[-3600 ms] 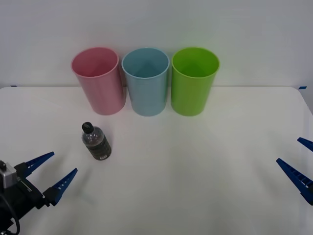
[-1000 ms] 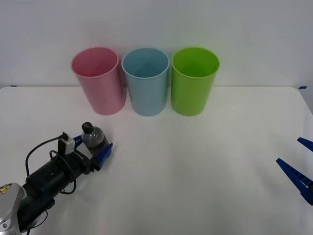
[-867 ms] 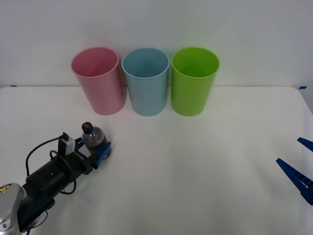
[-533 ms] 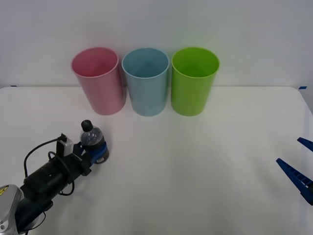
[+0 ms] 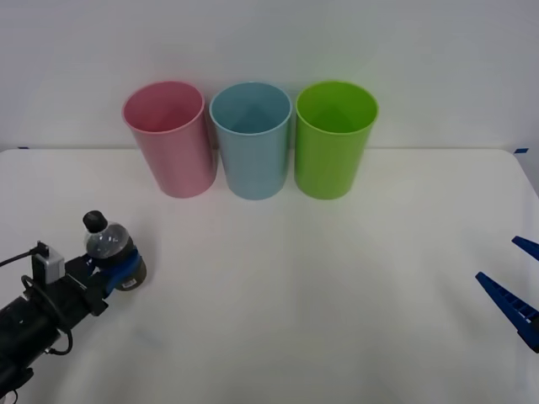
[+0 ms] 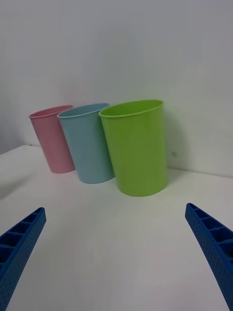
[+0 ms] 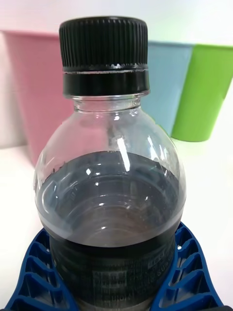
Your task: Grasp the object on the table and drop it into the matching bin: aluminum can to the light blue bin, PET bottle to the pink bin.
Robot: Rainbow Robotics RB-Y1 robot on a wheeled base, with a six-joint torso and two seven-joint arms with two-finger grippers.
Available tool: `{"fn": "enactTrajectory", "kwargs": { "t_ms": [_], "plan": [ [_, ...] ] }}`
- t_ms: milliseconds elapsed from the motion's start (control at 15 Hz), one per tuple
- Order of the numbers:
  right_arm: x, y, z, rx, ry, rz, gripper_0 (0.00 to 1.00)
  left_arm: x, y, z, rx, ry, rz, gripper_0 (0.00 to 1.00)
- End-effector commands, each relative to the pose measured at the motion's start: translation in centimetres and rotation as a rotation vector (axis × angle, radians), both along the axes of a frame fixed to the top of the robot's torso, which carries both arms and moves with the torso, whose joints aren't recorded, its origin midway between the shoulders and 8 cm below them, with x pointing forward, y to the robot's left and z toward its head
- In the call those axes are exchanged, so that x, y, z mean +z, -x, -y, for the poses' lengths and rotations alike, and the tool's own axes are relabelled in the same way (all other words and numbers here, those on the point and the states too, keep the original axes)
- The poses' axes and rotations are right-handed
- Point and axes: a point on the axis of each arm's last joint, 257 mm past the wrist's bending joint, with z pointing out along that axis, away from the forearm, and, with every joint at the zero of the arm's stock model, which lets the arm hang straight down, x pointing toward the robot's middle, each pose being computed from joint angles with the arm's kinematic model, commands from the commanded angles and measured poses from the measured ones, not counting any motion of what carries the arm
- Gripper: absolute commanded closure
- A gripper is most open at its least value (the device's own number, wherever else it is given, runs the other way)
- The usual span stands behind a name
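Observation:
The PET bottle (image 5: 107, 243), small and clear with a black cap and dark contents, stands upright in my left gripper (image 5: 122, 271), which is shut on its lower body at the table's near left. In the left wrist view the bottle (image 7: 109, 194) is close up, with blue fingers (image 7: 187, 272) wrapped round its base. The pink bin (image 5: 170, 139) stands at the back left and the light blue bin (image 5: 251, 139) right beside it; both also show in the right wrist view, pink bin (image 6: 51, 138) and light blue bin (image 6: 90, 143). My right gripper (image 5: 526, 290) waits open at the far right edge.
A lime green bin (image 5: 334, 137) stands to the right of the light blue one, the three in a row against the white wall. The white table (image 5: 337, 286) stretches wide between the bins and my arms.
My left gripper closed on the bottle and has pulled back to the left and nearer with it. The right arm has not moved.

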Motion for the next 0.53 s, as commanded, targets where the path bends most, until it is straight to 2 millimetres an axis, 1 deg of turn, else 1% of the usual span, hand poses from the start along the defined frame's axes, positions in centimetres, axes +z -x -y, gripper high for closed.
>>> {"fn": "enactTrajectory", "kwargs": {
  "t_ms": [67,133,267,333,400,533],
  "plan": [
    [0.0,0.0,0.0,0.000,0.000,0.000,0.00,2.9,1.0,-3.2,0.043,0.051,0.033,1.00],
    [0.0,0.0,0.0,0.000,0.000,0.000,0.00,3.7,1.0,-4.0,0.058,0.068,0.044,1.00],
    [0.0,0.0,0.0,0.000,0.000,0.000,0.00,6.1,1.2,-6.6,0.109,0.094,0.083,1.00],
    [0.0,0.0,0.0,0.000,0.000,0.000,0.00,7.0,1.1,-7.3,0.118,0.097,0.097,1.00],
    [0.0,0.0,0.0,0.000,0.000,0.000,0.00,8.0,1.1,-7.8,0.124,0.104,0.104,1.00],
    [0.0,0.0,0.0,0.000,0.000,0.000,0.00,11.2,0.7,-7.6,0.103,0.154,0.114,1.00]
  ]
}}
